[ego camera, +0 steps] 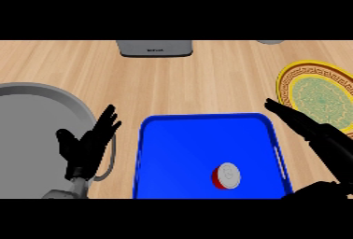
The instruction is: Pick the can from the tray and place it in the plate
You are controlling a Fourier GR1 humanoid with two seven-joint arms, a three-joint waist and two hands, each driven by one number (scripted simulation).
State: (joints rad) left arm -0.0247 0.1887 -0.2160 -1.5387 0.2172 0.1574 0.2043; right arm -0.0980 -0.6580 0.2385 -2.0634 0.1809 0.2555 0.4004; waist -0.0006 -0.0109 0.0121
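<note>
**A:** Where is your can (226,176) sitting?

**B:** You have it on its side inside the blue tray (172,149), toward the tray's near right corner, standing apart from the walls. You see a pale round lid from above and a sliver of red side left of it.

**A:** What surrounds it?

**B:** Your tray is a glossy rectangle with rounded corners and a raised rim, lying at the counter's near edge, about midway along it. The plate (303,74) lies at the counter's right edge, beyond the tray's far right corner: round, with a yellow patterned rim and a pale green patterned centre. At the left edge you have a large grey round basin (41,116) with a smooth matte surface. At the far edge sits a grey boxy appliance (155,47), well apart from the tray. The counter (207,84) itself is light wood with visible grain.

**A:** Anything between your hands and the can?

**B:** Your right hand (303,123) stretches outside the tray's right rim, fingers straight and together, pointing toward the far left, holding nothing. It lies between the can and the plate. Your left hand (86,147) rests left of the tray, fingers up and spread, overlapping the basin's rim. Nothing covers the can.
</note>
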